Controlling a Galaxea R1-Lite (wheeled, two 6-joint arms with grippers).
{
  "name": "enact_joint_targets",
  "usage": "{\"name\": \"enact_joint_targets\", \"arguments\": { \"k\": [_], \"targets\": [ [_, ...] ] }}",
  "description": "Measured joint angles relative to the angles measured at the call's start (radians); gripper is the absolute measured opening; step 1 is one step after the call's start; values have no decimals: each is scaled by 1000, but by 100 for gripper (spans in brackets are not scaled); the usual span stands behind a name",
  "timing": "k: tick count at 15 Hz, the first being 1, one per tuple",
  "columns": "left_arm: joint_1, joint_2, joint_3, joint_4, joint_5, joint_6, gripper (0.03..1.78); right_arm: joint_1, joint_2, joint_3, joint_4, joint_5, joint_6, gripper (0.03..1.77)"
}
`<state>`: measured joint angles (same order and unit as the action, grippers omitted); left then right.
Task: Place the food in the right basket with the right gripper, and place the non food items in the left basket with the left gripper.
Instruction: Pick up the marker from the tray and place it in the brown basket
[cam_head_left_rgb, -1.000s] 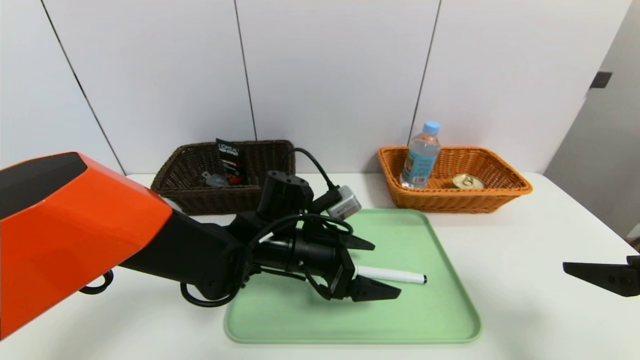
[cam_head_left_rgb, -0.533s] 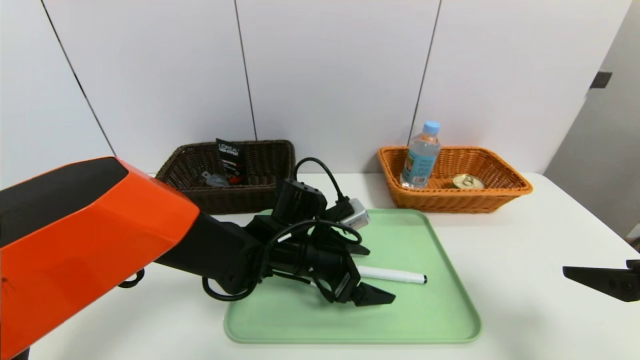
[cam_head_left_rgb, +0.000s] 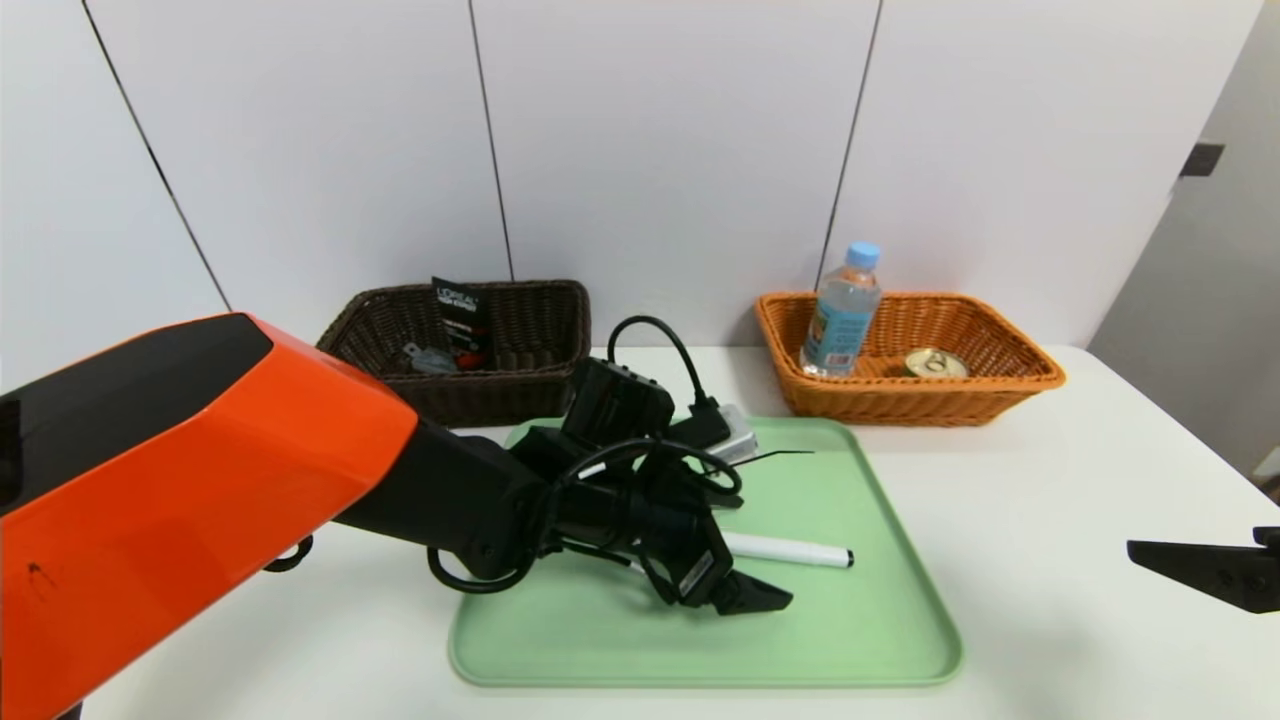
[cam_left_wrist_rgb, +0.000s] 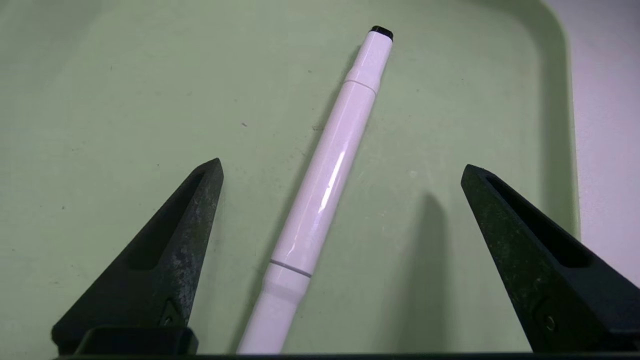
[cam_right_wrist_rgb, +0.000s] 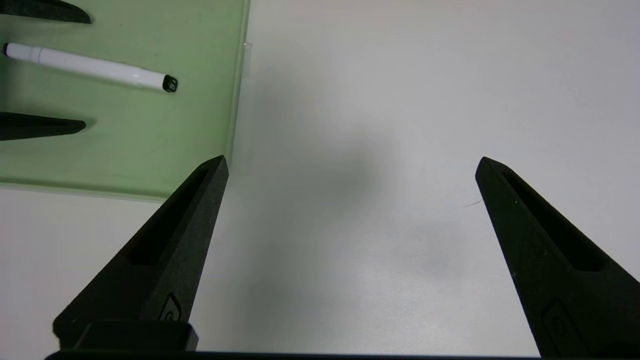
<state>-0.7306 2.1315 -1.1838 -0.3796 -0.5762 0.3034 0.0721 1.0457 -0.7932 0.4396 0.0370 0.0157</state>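
Nearly done: right basket (cam_head_left_rgb: 1010, 385) already holds a bottle (cam_head_left_rgb: 841, 312) and a can (cam_head_left_rgb: 934, 363), left basket (cam_head_left_rgb: 380, 385) holds a black packet (cam_head_left_rgb: 460, 315) plus a small grey item. Only a white pen (cam_head_left_rgb: 785, 549) is left, lying flat on the green tray (cam_head_left_rgb: 880, 640). Left gripper (cam_left_wrist_rgb: 340, 167) is low over the tray, jaws spread wide either side of the pen, not touching it. Right gripper (cam_right_wrist_rgb: 350, 162) parked over the bare table (cam_head_left_rgb: 1080, 600) right of the tray, jaws released, empty. Remaining: grasp pen, drop in left basket.
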Motion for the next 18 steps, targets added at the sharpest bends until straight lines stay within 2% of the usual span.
{"name": "enact_joint_targets", "arguments": {
  "k": [3, 6, 17, 18],
  "targets": [
    [-3, 5, -6, -5, 18, 29, 169, 0, -9, 0, 0, 1, 0, 171],
    [-3, 6, -6, 0, 28, 98, 169, -1, -16, -4, 0, 0, 0, 171],
    [-20, 1, 5, -7, 41, 101, 169, 0, -40, -7, 3, -1, -2, 171],
    [-20, 1, 9, -7, 41, 98, 156, 0, -43, -8, 3, -2, -2, 171]
  ]
}}
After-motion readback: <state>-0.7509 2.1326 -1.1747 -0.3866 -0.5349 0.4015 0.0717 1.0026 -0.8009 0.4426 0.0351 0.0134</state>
